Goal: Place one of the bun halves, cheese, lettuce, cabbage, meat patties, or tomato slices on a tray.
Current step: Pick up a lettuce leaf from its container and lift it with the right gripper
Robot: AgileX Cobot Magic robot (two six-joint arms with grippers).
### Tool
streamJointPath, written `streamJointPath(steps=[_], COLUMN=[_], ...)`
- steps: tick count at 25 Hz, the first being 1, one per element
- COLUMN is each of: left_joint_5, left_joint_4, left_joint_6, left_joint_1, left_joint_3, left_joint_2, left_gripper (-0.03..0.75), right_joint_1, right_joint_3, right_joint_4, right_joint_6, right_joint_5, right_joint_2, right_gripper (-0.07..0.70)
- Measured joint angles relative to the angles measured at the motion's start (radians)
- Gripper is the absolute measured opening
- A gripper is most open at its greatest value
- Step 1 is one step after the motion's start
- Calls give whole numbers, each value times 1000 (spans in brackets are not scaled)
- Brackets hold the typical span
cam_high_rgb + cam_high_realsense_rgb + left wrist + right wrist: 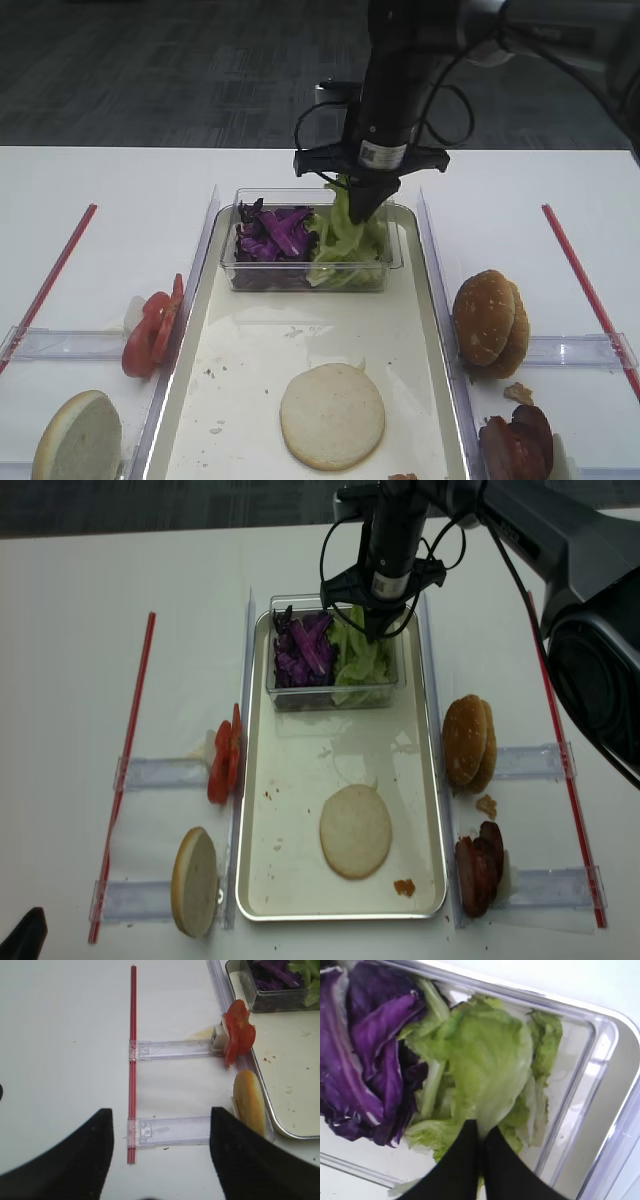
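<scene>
At the far end of the tray, the right gripper reaches into the clear plastic box and pinches a lettuce leaf between closed fingertips. In the wrist view the leaf fans away from the fingertips toward 12 o'clock, its long axis running near to far and its narrow end caught at the tips. Purple cabbage fills the left half of the box, at 9 o'clock from the gripper, touching the green leaves.

From left to right in the overhead view: a red strip lies on the white table; tomato slices stand on edge just outside the tray's left rim; a pale bun half leans at the tray's 7 o'clock corner. Another bun half, cut face up, lies flat on the tray at 6 o'clock from the box. Beyond the right rim stand sesame bun tops and, nearer, dark meat patties.

A white label with a small square code sits on the right gripper's body; its print is too small to read.

The left gripper hovers over bare table at the left, fingers spread wide, gripping nothing.
</scene>
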Motion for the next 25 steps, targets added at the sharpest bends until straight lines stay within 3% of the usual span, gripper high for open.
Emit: streamJointPath(steps=[19,25], left_joint_5=[0,0], left_joint_4=[0,0], left_joint_6=[0,-1], left_joint_1=[0,0], left_joint_3=[0,0], left_joint_2=[0,0], left_gripper=[400,400], right_joint_1=[0,0], right_joint_3=[-2,55], right_joint_4=[27,48], right_joint_6=[-16,-28], right_joint_5=[4,5], right_joint_2=[-99,-112], right_gripper=[59,59])
